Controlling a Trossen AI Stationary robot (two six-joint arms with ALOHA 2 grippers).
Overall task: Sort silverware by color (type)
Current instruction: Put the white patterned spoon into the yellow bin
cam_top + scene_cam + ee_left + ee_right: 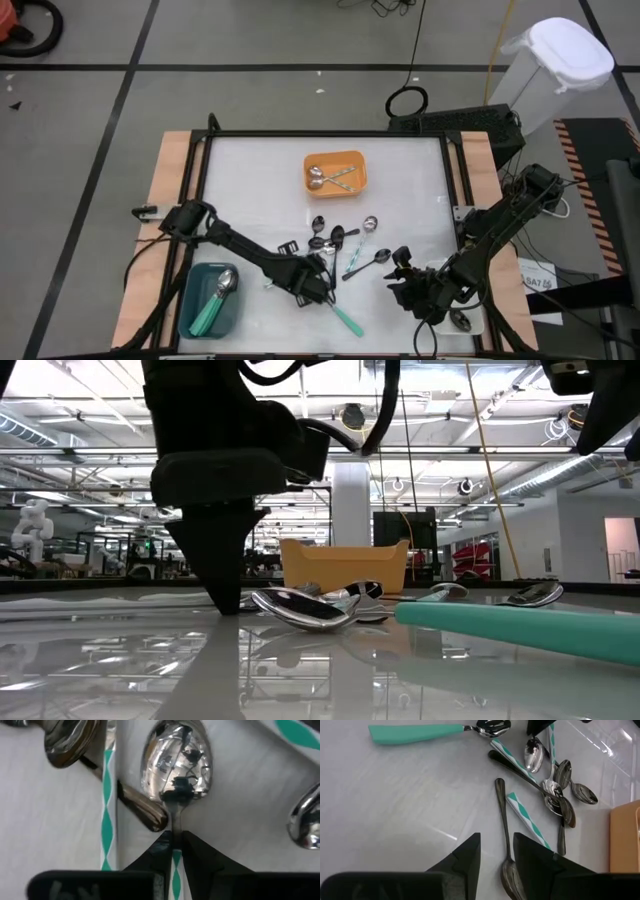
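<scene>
Loose spoons (340, 245) lie in a heap mid-table: black ones, silver ones, and ones with teal-and-white patterned handles. My left gripper (320, 285) stands at the heap's near side, pointing down, shut on a patterned-handle spoon (177, 760) that lies bowl up on the table. A larger spoon with a plain teal handle (346, 318) lies just nearer. My right gripper (496, 851) hovers open, right of the heap and above a black spoon (503, 815), touching nothing. My left gripper pinches the spoon between its two fingers (200, 855), where the silver neck meets the patterned handle (175, 856), just behind the bowl. The fingers come from above, pointing steeply down, one on either side of the handle. The spoon lies flat on the table.
A teal tray (196, 285) at the near left holds teal-handled spoons. An orange tray (337, 157) at the far middle holds silver spoons. A white tray (470, 322) lies at the near right. A black spoon's handle end (150, 815) lies close beside the held spoon.
</scene>
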